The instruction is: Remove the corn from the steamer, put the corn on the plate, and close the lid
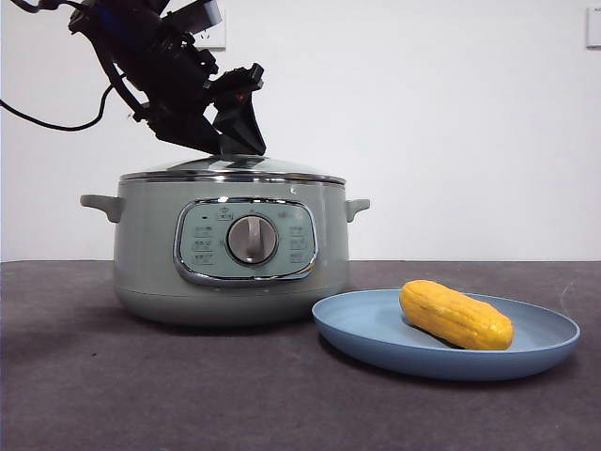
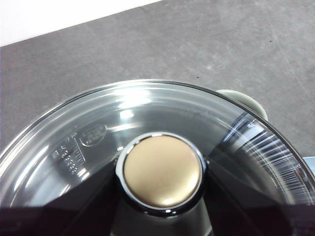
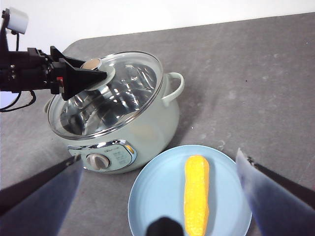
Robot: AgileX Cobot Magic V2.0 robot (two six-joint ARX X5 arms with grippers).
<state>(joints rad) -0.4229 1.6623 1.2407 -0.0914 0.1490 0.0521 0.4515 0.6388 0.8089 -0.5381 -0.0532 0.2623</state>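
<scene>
The sage-green steamer [image 1: 150,254] stands left of centre, with the glass lid [image 1: 235,167] lying on its rim. My left gripper [image 1: 235,141] comes down from the upper left and is shut on the lid's knob [image 2: 161,171]. Its dark jaws flank the knob in the left wrist view, and the right wrist view shows it too [image 3: 91,73]. The corn [image 1: 455,315] lies on the light-blue plate [image 1: 376,338] to the right of the steamer. My right gripper [image 3: 157,196] hangs open and empty above the plate [image 3: 231,196] and the corn [image 3: 197,194].
The steamer's side handle [image 2: 241,101] sticks out beyond the lid's rim. A black cable [image 1: 56,122] hangs from the left arm at the upper left. Dark grey tabletop [image 1: 141,395] lies in front of the steamer, and a white wall stands behind.
</scene>
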